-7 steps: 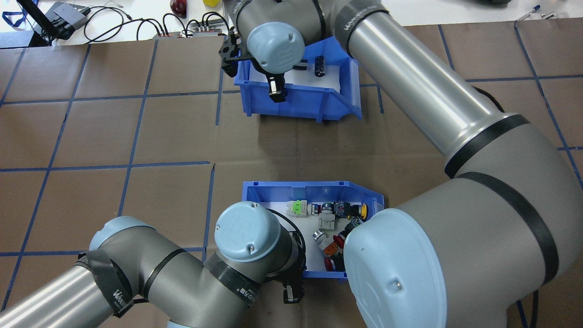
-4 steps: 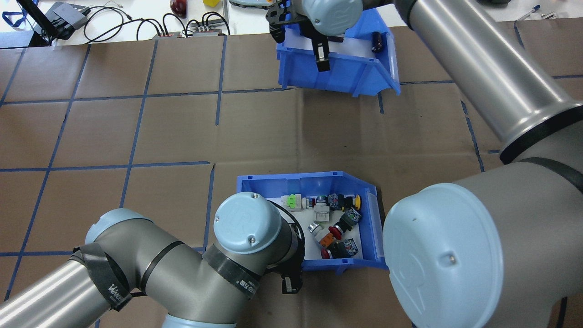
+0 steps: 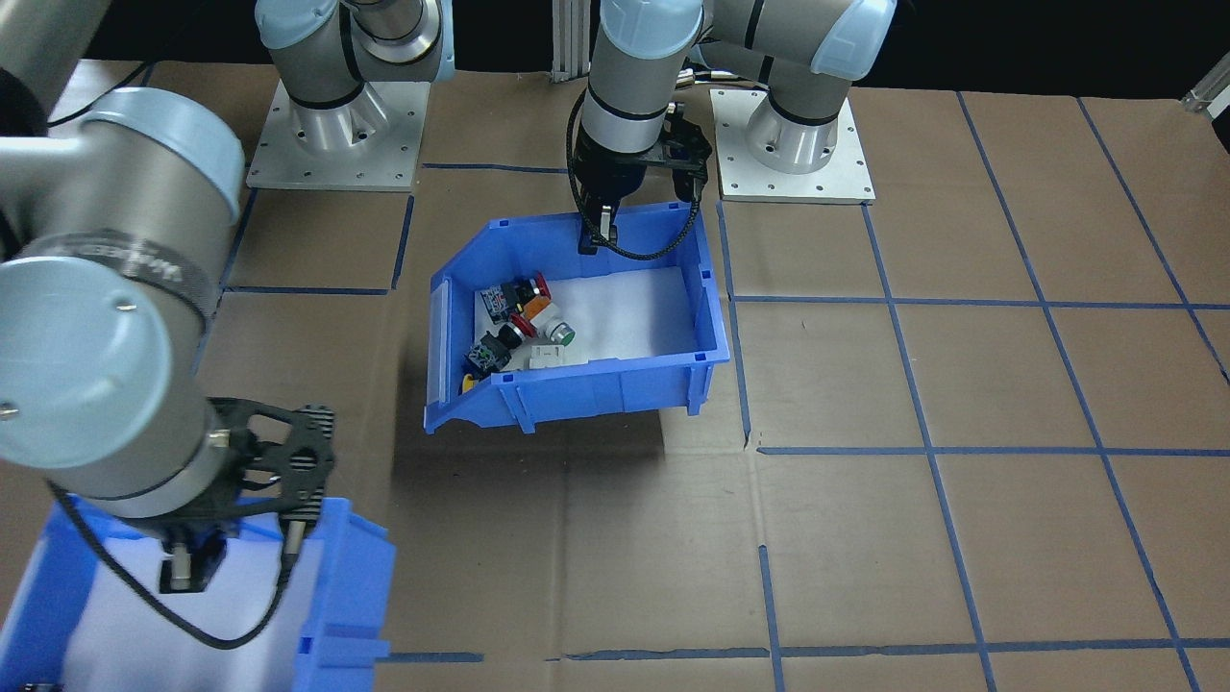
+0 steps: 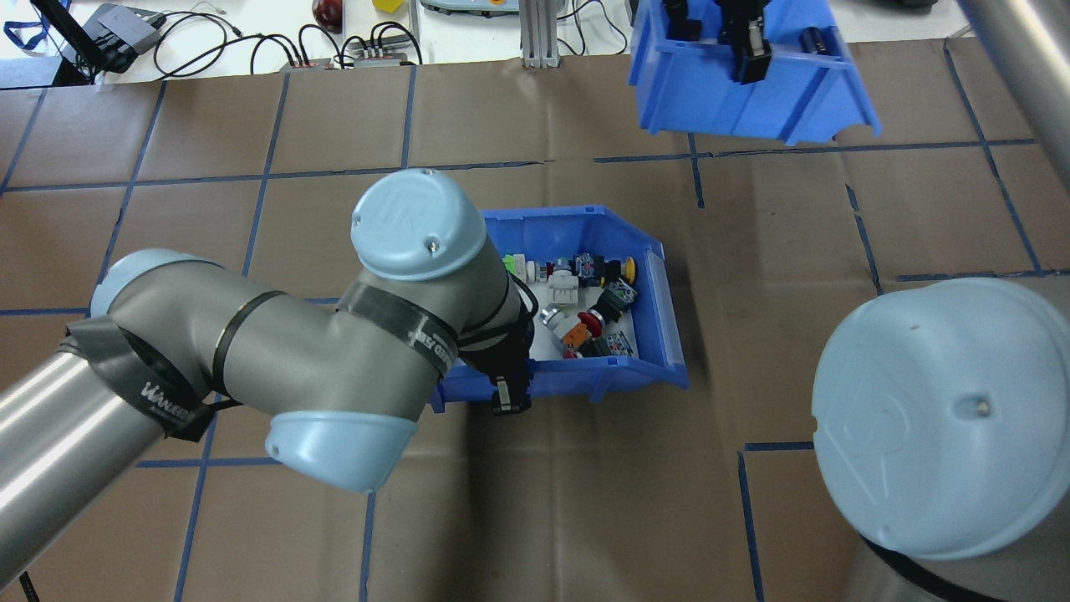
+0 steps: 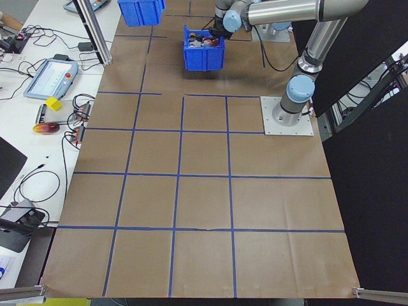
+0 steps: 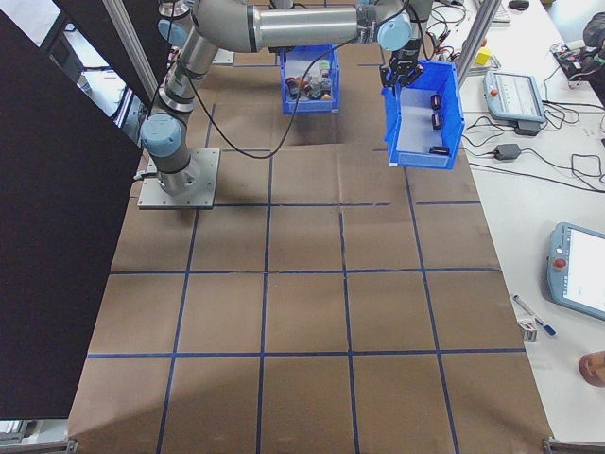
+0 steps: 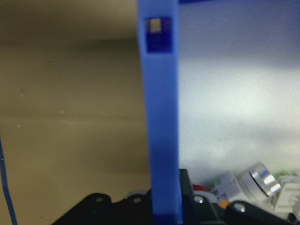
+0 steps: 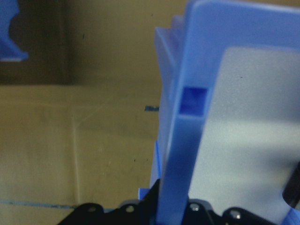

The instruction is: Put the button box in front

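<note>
Overhead exterior: button box [image 4: 660, 334] holds coloured switches [image 4: 589, 293] on white foam.

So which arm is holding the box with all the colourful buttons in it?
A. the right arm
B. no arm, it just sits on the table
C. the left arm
C. The left gripper has its jaws clamped on the near wall of the button box, while the right gripper holds the other blue bin with black parts.

Blue button box [image 4: 660, 313] held above brown table [image 4: 251, 251].
White liner; red, yellow, green, orange buttons; blue tape grid lines.
</note>
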Motion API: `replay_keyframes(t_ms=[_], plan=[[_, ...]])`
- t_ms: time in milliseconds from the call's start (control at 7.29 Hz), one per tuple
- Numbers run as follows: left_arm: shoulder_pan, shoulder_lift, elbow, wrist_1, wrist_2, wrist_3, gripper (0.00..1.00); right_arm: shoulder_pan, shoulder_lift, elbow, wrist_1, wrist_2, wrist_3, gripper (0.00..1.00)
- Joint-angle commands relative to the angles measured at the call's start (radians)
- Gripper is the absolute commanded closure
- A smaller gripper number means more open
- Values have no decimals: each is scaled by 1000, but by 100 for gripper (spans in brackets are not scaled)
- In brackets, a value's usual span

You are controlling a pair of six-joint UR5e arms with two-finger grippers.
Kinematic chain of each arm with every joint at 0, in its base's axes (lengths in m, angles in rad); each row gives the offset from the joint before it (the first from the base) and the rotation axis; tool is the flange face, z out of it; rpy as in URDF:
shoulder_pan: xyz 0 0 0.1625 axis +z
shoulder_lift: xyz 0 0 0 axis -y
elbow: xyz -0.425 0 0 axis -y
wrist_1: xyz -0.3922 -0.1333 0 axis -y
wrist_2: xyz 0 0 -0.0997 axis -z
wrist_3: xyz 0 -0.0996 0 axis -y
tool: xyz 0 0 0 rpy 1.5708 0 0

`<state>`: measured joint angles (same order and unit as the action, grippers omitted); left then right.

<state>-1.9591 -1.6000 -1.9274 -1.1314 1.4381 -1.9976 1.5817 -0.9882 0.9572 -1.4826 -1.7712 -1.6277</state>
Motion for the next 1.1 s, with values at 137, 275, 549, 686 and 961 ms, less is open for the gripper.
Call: replay_keyframes(t_ms=[137, 275, 549, 686, 961], plan=[[106, -186, 211, 5, -71, 88, 100, -135, -68, 58, 88, -8, -112, 99], [111, -280, 279, 33, -118, 114, 100, -158, -131, 178, 40, -8, -109, 99], [112, -436, 385, 143, -123, 122, 100, -166, -327, 532, -228, -16, -110, 99], [112, -458, 401, 145, -123, 120, 100, -163, -390, 645, -325, -19, -110, 99], [156, -472, 404, 147, -128, 137, 100, -161, -537, 889, -435, -108, -122, 99]])
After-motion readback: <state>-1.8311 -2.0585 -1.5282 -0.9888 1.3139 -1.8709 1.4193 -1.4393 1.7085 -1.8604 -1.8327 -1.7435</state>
